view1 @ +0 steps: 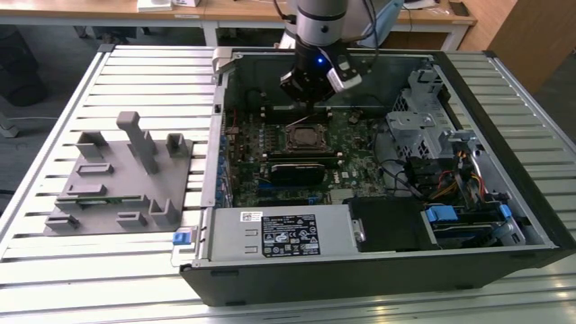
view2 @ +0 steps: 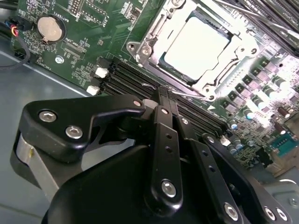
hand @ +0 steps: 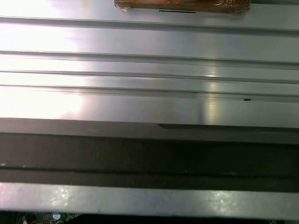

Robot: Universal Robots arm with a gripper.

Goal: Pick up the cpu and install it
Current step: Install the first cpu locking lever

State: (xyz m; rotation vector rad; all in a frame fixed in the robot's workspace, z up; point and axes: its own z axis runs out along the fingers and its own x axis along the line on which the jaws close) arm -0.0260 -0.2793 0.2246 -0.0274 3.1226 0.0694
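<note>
On the ribbed aluminium table (view1: 81, 283), the open computer case (view1: 504, 223) exposes the green motherboard (view2: 84, 37), the shiny square cpu (view2: 198, 44) seated in its socket, gripper (view1: 311, 101) fingers closed and empty.

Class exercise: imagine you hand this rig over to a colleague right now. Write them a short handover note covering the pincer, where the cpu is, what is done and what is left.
Pincer: closed and empty, hanging inside the open computer case, above the motherboard beside the socket.
Cpu: its silver top lies flat inside the socket frame in the second wrist view; the pincer is apart from it.
Done: the cpu appears placed in the socket.
Left: I cannot tell whether it is fully seated or the frame is latched, so check that.
Grey fixture blocks sit on the slatted table on the exterior view's left.
</note>
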